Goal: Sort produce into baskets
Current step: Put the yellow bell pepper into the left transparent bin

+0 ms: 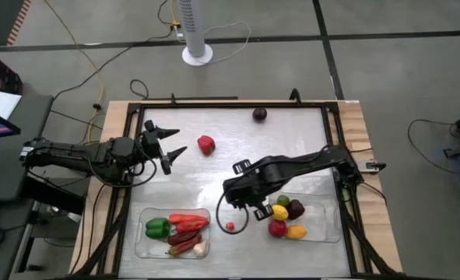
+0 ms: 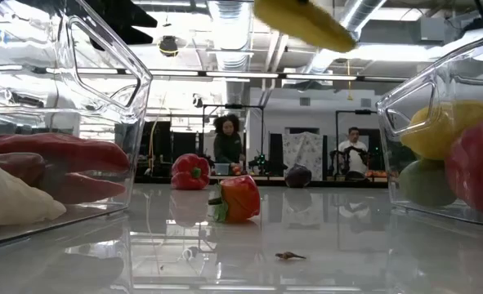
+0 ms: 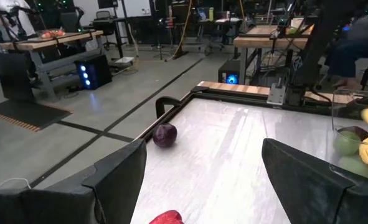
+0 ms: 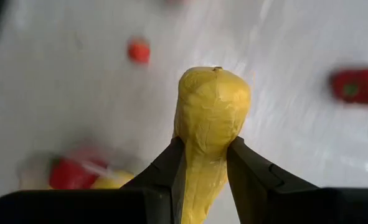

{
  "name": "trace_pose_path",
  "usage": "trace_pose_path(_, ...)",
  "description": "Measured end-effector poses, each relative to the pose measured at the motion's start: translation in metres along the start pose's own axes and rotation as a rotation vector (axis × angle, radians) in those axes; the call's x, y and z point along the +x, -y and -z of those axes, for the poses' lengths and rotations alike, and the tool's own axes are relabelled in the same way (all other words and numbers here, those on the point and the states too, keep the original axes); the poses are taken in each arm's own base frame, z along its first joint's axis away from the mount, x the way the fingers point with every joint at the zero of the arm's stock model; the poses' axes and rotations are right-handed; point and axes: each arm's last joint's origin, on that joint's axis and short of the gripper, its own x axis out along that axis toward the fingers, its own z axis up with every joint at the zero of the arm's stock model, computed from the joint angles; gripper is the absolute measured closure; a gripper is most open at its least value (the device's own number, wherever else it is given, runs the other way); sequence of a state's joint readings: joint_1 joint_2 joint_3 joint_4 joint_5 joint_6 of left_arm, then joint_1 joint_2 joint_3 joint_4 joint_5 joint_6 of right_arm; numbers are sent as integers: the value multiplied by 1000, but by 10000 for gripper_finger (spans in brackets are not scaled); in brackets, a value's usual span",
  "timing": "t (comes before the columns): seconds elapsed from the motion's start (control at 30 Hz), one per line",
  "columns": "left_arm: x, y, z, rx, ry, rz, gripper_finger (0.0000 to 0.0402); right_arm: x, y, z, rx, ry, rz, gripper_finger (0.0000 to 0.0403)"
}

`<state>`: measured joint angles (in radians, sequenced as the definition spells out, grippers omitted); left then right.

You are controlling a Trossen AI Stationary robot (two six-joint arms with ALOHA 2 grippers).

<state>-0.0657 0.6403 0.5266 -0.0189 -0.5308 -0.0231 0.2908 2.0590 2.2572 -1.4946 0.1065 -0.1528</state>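
My right gripper (image 4: 205, 146) is shut on a yellow corn-like piece (image 4: 210, 106) above the table, between the two clear baskets. The arm hides the piece in the high view (image 1: 244, 194). The left basket (image 1: 140, 233) holds green and red peppers, chillies and garlic. The right basket (image 1: 323, 225) holds a lemon, a plum and red, green and yellow pieces. A red pepper (image 1: 205, 144), a dark plum (image 1: 259, 114) and a small red piece (image 1: 230, 226) lie on the table. My left gripper (image 1: 175, 141) is open and empty beside the red pepper. My right gripper pinches the yellow piece between its two fingers at its narrower part (image 4: 202, 165). The thicker rounded end (image 4: 212, 87) sticks out past the fingertips, toward the table. The piece is lifted clear, high above the tabletop in the low view (image 2: 306, 23).
A dark frame (image 1: 214, 102) runs around the glossy tabletop. A white fan base (image 1: 197, 54) stands on the floor beyond the far edge. People stand in the room behind the table (image 2: 227, 139). Open tabletop lies between the baskets and the far edge.
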Motion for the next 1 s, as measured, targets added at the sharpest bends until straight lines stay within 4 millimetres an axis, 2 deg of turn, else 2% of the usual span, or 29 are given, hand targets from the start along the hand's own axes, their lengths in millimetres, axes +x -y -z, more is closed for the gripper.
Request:
trace_pose_path(0.13,0,0,-1,-4,7,0,95,-12,-2,-11,-20,259,29,275)
trace_pose_path(0.23,0,0,-2,-10,14,0,95,-9,-3,-20,-64,434,27,275)
trace_pose_path(0.4,0,0,-1,-31,13,0,95,18,-1,-38,-129,687,-32,275)
trace_pose_path(0.6,0,0,-1,-30,12,-1,95,48,9,-56,-213,925,-80,275)
trace_pose_path(0.77,0,0,-1,-21,9,-7,95,81,18,-66,-170,945,-95,259)
trace_pose_path(0.87,0,0,-1,-21,9,-7,95,100,21,-66,-161,906,-142,216)
trace_pose_path(1.0,0,0,-1,-20,8,-8,95,106,24,-62,-123,839,-183,140)
